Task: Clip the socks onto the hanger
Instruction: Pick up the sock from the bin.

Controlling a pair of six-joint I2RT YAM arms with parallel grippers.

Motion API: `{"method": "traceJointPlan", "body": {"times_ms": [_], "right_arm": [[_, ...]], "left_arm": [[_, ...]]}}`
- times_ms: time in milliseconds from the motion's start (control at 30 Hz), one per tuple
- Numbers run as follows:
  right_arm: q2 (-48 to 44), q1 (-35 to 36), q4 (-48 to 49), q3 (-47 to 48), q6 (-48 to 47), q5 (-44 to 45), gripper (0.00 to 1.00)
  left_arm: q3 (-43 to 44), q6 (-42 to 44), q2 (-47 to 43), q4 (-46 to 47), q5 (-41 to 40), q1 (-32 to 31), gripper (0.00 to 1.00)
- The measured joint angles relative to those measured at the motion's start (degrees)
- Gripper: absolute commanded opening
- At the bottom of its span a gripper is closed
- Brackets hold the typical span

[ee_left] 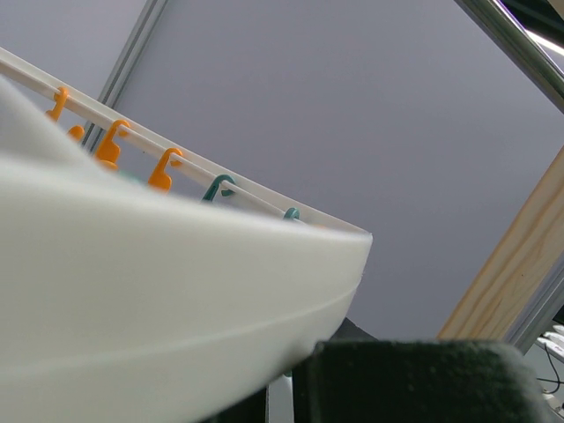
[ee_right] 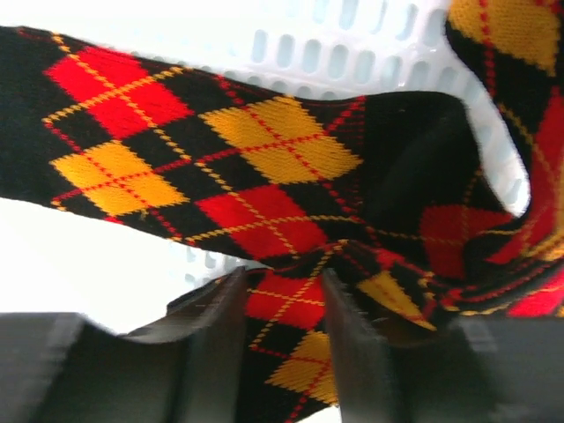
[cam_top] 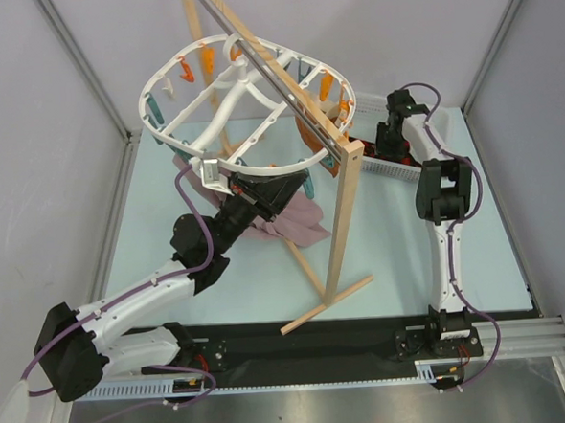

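The white oval hanger (cam_top: 150,103) hangs tilted at the back, ringed with orange (ee_left: 161,172) and teal (ee_left: 218,187) clips. My left gripper (cam_top: 229,182) is shut on its near rim. That rim fills the left wrist view (ee_left: 132,291), blurred, above one dark finger (ee_left: 414,379). My right gripper (cam_top: 364,135) is at the back right behind the wooden stand. In the right wrist view its gripper (ee_right: 282,291) is closing on a fold of a black, red and orange-yellow diamond sock (ee_right: 264,220). The sock's other end trails to the upper left and right.
A wooden stand (cam_top: 345,217) with a metal rod (cam_top: 274,68) crosses the middle between the arms. A mauve-pink cloth (cam_top: 297,220) hangs under the hanger and an orange garment (cam_top: 312,138) behind the stand. A white perforated basket (ee_right: 352,35) lies under the sock.
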Motion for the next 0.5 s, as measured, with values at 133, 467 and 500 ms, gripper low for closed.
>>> {"method": "traceJointPlan", "body": {"times_ms": [133,467,500], "right_arm": [[0.28,-0.46,0.02,0.02,-0.07,0.04,0.24],[-1.11,-1.05,2.51,0.02,2.84,0.09,0.00],[-1.97,-1.33,2.86,0.02,3.61,-0.24,0.00]], "left_arm": [[0.00,0.00,0.26,0.13,0.00,0.00,0.00],[0.00,0.07,0.44,0.31,-0.02,0.00,0.00],[0.00,0.07,0.39,0.26,0.00,0.00,0.00]]}}
